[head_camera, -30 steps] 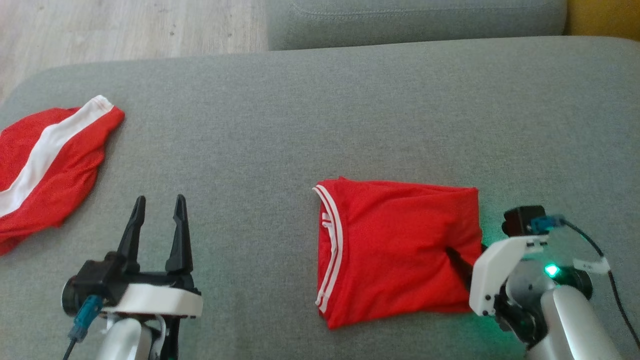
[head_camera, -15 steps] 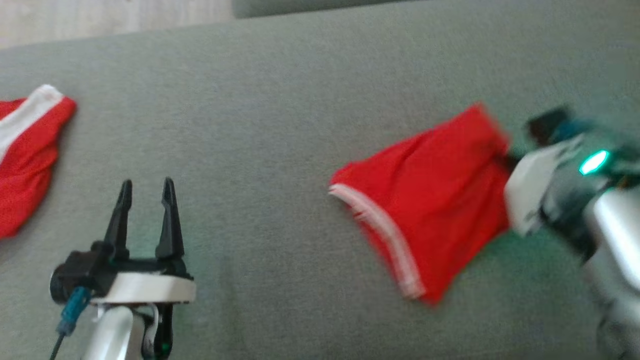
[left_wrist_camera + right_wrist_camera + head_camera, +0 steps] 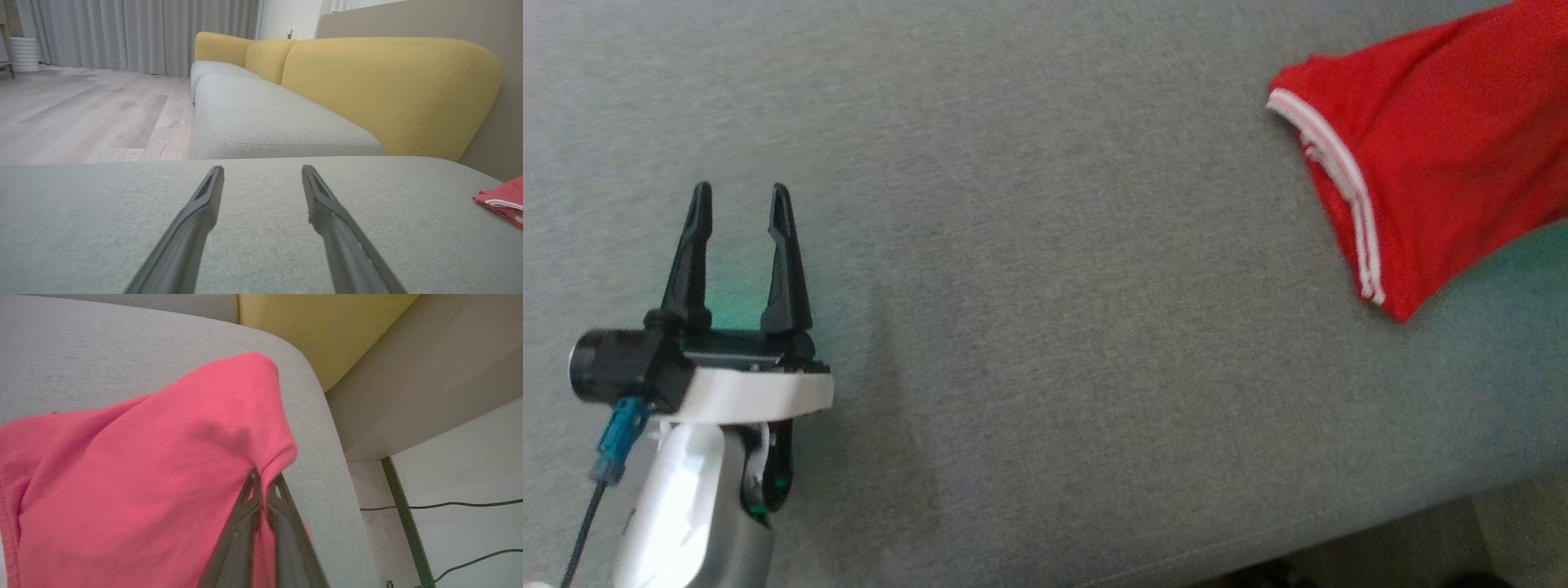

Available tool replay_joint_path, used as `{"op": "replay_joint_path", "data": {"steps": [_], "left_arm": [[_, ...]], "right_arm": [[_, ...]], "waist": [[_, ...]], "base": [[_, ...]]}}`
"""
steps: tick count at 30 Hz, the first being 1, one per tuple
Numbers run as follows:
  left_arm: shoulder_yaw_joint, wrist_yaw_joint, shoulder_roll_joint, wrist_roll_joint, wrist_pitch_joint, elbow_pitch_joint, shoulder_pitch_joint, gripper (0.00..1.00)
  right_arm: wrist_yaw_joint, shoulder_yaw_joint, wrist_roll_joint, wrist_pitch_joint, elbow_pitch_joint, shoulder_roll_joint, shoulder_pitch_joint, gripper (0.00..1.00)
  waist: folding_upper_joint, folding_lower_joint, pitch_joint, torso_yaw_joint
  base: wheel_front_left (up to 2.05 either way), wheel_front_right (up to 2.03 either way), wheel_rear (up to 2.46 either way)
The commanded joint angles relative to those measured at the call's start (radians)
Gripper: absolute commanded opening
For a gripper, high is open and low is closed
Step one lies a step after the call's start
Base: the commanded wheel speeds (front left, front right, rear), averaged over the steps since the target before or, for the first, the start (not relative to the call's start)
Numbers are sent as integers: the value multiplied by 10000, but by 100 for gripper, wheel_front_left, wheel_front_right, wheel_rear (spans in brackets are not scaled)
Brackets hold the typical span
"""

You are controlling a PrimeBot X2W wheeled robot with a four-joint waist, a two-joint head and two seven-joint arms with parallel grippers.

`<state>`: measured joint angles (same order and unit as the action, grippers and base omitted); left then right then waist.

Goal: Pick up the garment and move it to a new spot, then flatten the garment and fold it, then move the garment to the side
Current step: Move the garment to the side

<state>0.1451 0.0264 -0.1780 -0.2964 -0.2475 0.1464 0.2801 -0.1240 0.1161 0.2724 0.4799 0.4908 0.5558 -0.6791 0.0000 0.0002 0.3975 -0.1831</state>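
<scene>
A wide grey sofa cushion is the work surface, with yellow backrests and a pale wood floor beyond it. The folded red garment, trimmed with white stripes, sits at the far right of the cushion in the head view, close to its rounded corner. In the right wrist view, the right gripper has its two dark fingers pressed together on a pinch of the red cloth, which tents up toward the grip. The left gripper hovers low over bare cushion, well apart from the garment, fingers spread and holding nothing.

The step in hand appears to be moving the folded garment to the side. To do it well, the pinch should hold every folded layer, not only the top one, so the fold does not spill open. The cloth is best set down fully on the cushion, short of the edge, since past the corner lie only floor and cables. Lowering before letting go, then drawing the fingers out along the surface, would leave the fold flat.
</scene>
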Motion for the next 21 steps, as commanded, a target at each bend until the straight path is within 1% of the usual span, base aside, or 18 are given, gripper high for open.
{"op": "replay_joint_path", "data": {"steps": [1, 4, 8, 15, 16, 17, 21], "left_arm": [[-257, -42, -287, 131, 48, -400, 373, 100], [-220, -56, -351, 162, 128, -455, 476, 100], [-196, -59, -434, 160, 194, -502, 493, 100], [-113, -54, -462, 102, 228, -453, 473, 100], [-102, -46, -459, 85, 223, -430, 464, 100], [-93, -43, -450, 67, 213, -399, 447, 100], [-91, -53, -423, 13, 168, -299, 361, 100]], "right_arm": [[-67, -281, -163, -293, -105, 315, -261, 0], [-67, -636, -310, -681, 297, 264, -455, 0], [-67, -868, -568, -1166, 707, 180, -689, 0], [-67, -920, -801, -1816, 1166, 152, -907, 0], [-67, -947, -839, -1843, 1236, 162, -900, 49], [-67, -993, -878, -1878, 1301, 164, -885, 100], [-67, -1053, -1030, -2023, 1349, 137, -826, 100]], "waist": [[0, -2, 353, -364], [0, -2, 452, -481], [0, -2, 468, -569], [0, -2, 343, -457], [0, -2, 313, -420], [0, -2, 267, -376], [0, -2, 105, -261]], "base": [[0, 0, 0], [0, 0, 0], [0, 0, 0], [0, 0, 0], [0, 0, 0], [0, 0, 0], [0, 0, 0]]}}
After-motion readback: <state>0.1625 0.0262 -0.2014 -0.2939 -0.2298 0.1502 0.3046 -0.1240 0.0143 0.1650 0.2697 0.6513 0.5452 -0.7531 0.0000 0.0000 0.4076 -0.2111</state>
